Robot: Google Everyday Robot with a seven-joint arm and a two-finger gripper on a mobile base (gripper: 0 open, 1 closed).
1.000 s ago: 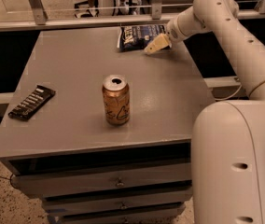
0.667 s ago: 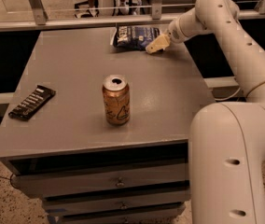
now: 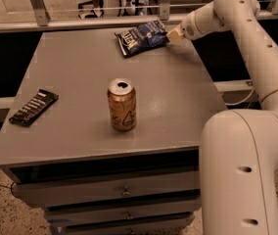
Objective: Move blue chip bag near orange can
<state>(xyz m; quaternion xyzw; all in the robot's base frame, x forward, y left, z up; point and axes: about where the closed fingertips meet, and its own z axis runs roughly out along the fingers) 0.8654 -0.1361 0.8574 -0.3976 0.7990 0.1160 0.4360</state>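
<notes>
As I look across the counter (image 3: 178, 97) from its left edge, a flat black wrapper (image 3: 33, 107) lies near that side. Upright around the middle stands the orange can (image 3: 122, 105). Well behind it, by the far edge, lies the blue chip bag (image 3: 143, 37). My tool (image 3: 173, 35) meets the bag's right corner; I cannot tell whether it is pinching the bag or spread.

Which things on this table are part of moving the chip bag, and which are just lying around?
Part of the job:
- blue chip bag, at the table's far edge
- orange can, upright near the middle
- gripper, at the bag's right end

Just lying about:
- black bar wrapper, flat near the left edge
- grey table, only the support surface
</notes>
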